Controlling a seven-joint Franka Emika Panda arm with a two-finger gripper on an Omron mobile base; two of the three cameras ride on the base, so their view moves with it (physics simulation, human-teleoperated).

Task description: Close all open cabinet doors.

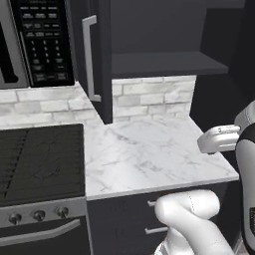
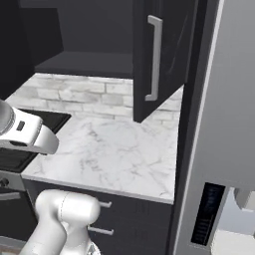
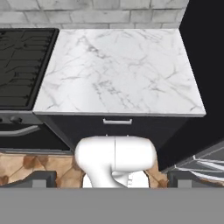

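Cabinet door hangs open over marble counter

Doors of a black wall cabinet stand swung out above a white marble counter (image 1: pixel 149 154). At upper centre of the left base view, one door (image 1: pixel 97 55) juts edge-on toward the camera, its long silver handle (image 1: pixel 88 57) running vertically down its face. At upper centre-right of the right base view, the other door (image 2: pixel 159 55) reaches out over the counter (image 2: pixel 114 149), its bar handle (image 2: pixel 156 57) facing the camera. Between the two, the open cabinet shows a bare dark shelf (image 1: pixel 164 62) above a pale brick backsplash (image 1: pixel 149 97).

At upper left of the left base view a black microwave (image 1: pixel 42 40) with a keypad hangs beside the open door, over a black stove (image 1: pixel 40 159) with three knobs at lower left. Drawer fronts (image 1: pixel 149 219) with short silver handles sit under the counter edge. A tall grey fridge (image 2: pixel 229 99) fills the right side of the right base view.

The hand view looks straight down on the counter (image 3: pixel 118 65), with the stove (image 3: pixel 22 61) at left and a drawer handle (image 3: pixel 117 121) below the counter edge. The gripper (image 3: pixel 111 179) sits at the bottom of that frame, fingertips (image 3: pixel 41 178) spread wide at the two lower corners and grasping nothing, well apart from either door.
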